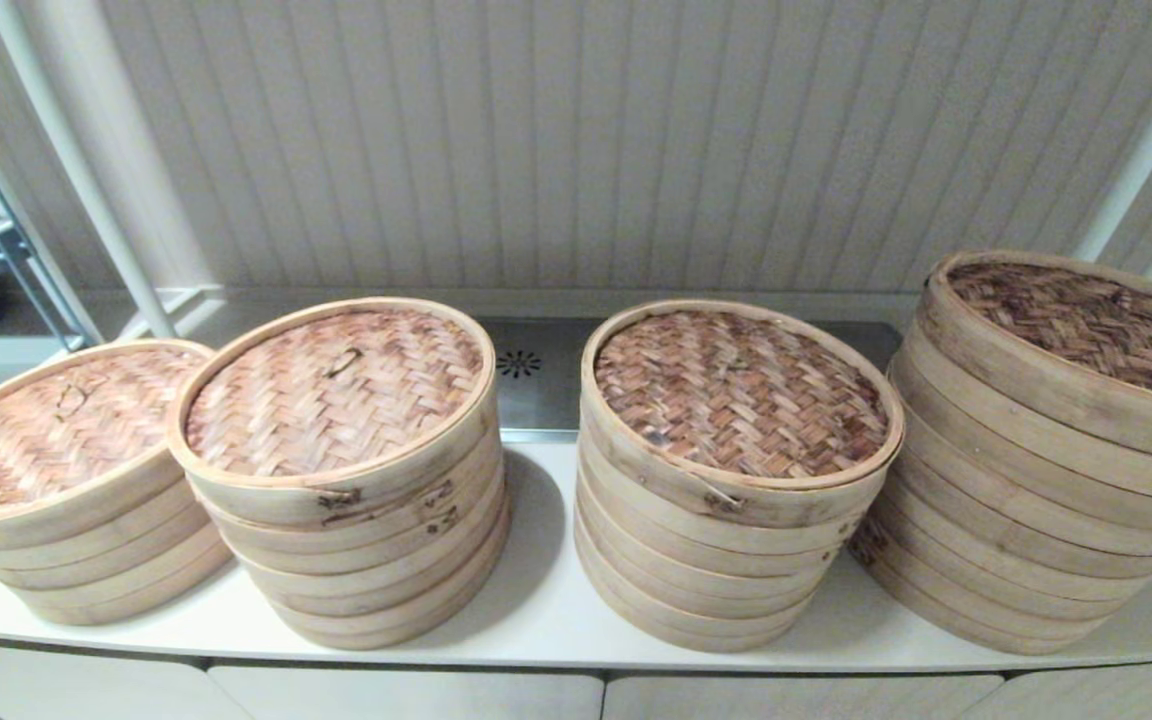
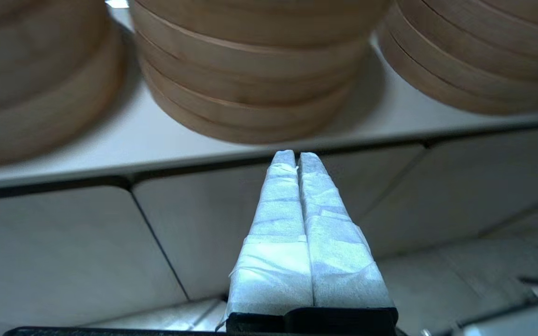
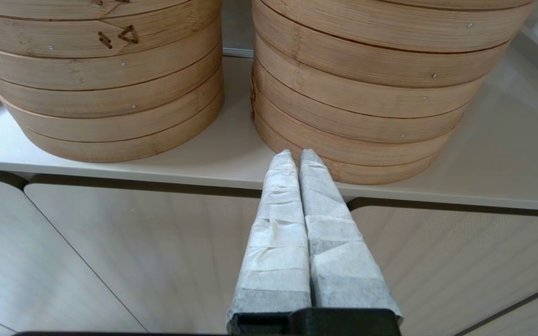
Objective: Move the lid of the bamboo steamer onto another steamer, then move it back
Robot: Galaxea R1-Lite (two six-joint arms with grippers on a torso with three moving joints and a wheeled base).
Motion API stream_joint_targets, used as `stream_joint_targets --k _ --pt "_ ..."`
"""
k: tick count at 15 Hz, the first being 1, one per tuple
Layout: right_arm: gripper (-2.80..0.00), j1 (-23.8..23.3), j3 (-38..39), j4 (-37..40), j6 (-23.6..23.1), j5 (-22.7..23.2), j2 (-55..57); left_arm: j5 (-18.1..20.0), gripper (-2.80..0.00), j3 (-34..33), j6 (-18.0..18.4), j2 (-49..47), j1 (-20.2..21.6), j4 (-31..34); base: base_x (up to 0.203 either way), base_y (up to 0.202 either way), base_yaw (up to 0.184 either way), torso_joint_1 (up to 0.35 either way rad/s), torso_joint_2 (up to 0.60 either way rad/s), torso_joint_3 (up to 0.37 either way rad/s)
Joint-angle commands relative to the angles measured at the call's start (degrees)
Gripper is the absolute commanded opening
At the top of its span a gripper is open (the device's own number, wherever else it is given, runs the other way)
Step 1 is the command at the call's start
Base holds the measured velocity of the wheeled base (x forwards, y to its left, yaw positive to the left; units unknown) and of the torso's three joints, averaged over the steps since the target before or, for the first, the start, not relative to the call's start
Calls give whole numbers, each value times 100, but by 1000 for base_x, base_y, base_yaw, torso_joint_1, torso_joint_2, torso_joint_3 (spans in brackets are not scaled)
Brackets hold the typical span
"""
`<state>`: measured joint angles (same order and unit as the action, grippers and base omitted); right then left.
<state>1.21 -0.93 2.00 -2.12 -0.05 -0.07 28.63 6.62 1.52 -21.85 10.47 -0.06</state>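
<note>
Bamboo steamer lids point(image 1: 336, 390) cap four steamer stacks in a row on the white table point(image 1: 536, 610). Left pincer point(image 2: 296, 156) and right pincer point(image 3: 296, 156) hover below the table's front edge, both closed, empty, apart from the steamers.

No readable text, brand or number shows anywhere; only small burnt marks, one a triangle, stand on a steamer stack point(image 3: 105, 79) beyond the right gripper point(image 3: 295, 156).

Right gripper point(image 3: 296, 154), fingers point(image 3: 278, 224) pressed together, faces two steamer stacks point(image 3: 110, 93) on the counter point(image 3: 484, 158).
</note>
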Motion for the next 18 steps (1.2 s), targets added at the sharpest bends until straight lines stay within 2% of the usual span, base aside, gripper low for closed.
stream_joint_targets --k 1,3,5,7,8,10,12,14,17,18 --pt "-280 2 2 2 1 0 -28 252 -280 -173 39 141 -1 62 0 0 0 0 0 0" --pt "-280 2 -4 2 1 5 -28 636 -280 -293 243 33 4 89 0 0 0 0 0 0" --pt "-280 2 1 2 -8 5 -28 932 -280 -302 278 -56 5 112 0 0 0 0 0 0" --pt "-280 2 -4 2 1 -4 -28 1013 -280 -302 288 -48 8 121 0 0 0 0 0 0" --pt "-280 2 -1 2 -8 5 -28 841 -280 -303 283 8 17 102 0 0 0 0 0 0" --pt "-280 2 -4 2 -8 -1 -28 -29 -280 -312 226 381 17 73 0 0 0 0 0 0" --pt "-280 2 5 2 1 2 -28 -608 -280 -357 198 589 13 -29 0 0 0 0 0 0" --pt "-280 -3 5 2 1 -4 -28 -948 -280 -452 208 585 8 -177 0 0 0 0 0 0" --pt "-280 2 5 2 1 -4 -28 -1740 -280 -541 224 577 6 -298 0 0 0 0 0 0" --pt "-280 2 5 2 1 -4 -28 -1732 -280 -532 248 577 -60 -229 0 0 0 0 0 0"
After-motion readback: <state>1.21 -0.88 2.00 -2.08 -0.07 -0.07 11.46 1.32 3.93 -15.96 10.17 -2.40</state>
